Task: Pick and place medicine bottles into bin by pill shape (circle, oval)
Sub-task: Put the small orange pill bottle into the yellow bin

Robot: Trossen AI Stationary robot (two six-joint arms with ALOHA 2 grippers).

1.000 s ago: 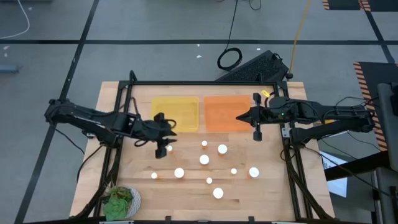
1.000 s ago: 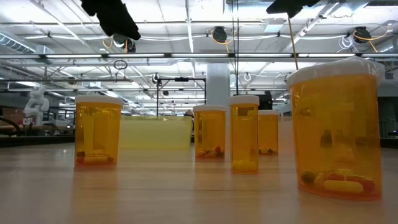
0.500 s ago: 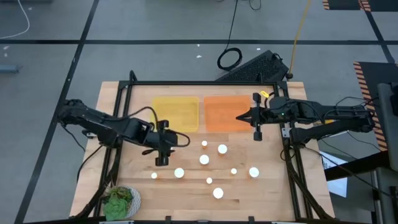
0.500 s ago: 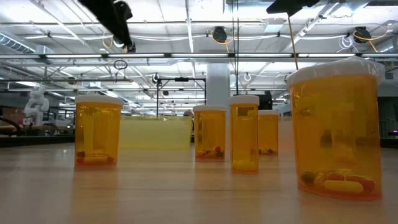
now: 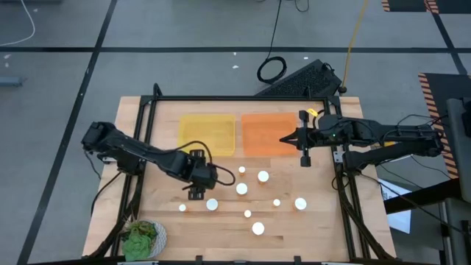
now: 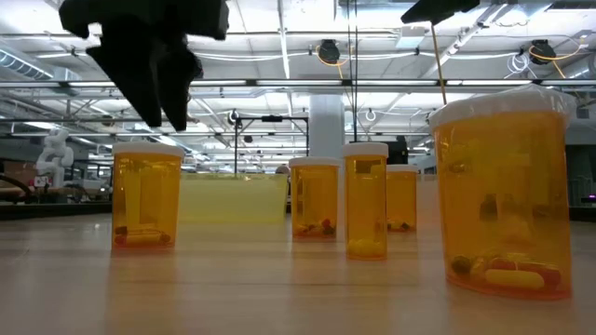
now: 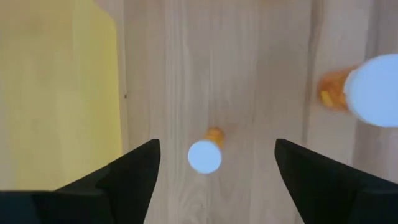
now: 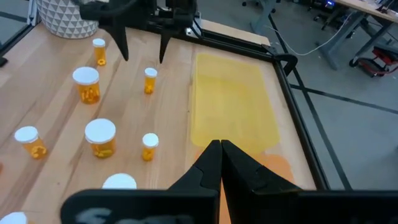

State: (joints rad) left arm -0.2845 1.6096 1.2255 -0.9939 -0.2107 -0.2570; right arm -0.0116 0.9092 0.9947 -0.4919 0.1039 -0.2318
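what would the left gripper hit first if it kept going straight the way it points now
Most likely the small white-capped medicine bottle centred between the open left gripper fingers, standing on the wooden table beside the yellow bin. How far off it is can't be judged.

Ten amber bottles with white caps, all upright on the wood table, scattered in front of the bins. Far row: small-cap bottle (image 5: 242,170), wide-cap bottle (image 5: 263,176) right of it, another small one under the left gripper. Wide-cap one (image 5: 241,189) at center. Nearer: wide-cap (image 5: 212,205) center-left, small one (image 5: 182,207) further left, small (image 5: 277,202) and wide (image 5: 300,204) on the right. Nearest: small (image 5: 248,214) and wide (image 5: 257,228). Low view shows pills at the bottom; the closest bottle (image 6: 503,191) holds oval capsules.
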